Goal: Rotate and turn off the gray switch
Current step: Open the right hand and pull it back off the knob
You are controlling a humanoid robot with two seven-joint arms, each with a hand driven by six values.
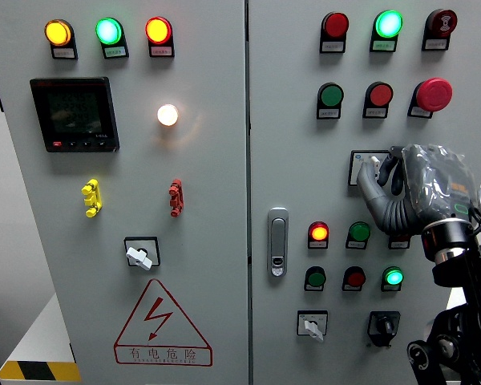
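The gray switch (364,166) sits on a white square plate right of the middle of the right panel door. Only the plate's left part and a bit of the knob show. My right hand (382,178) comes up from the lower right, covered in a clear plastic sleeve. Its fingers (394,159) curl over the knob from the right, and the thumb (373,200) curves up along the knob's left side. The hand hides the rest of the switch. My left hand is out of the picture.
Below the hand are rows of red and green lamps (319,233), a white rotary switch (311,325) and a black one (383,325). A red mushroom button (433,95) sits above. The door handle (278,241) is to the left, with another white rotary switch (139,255) on the left door.
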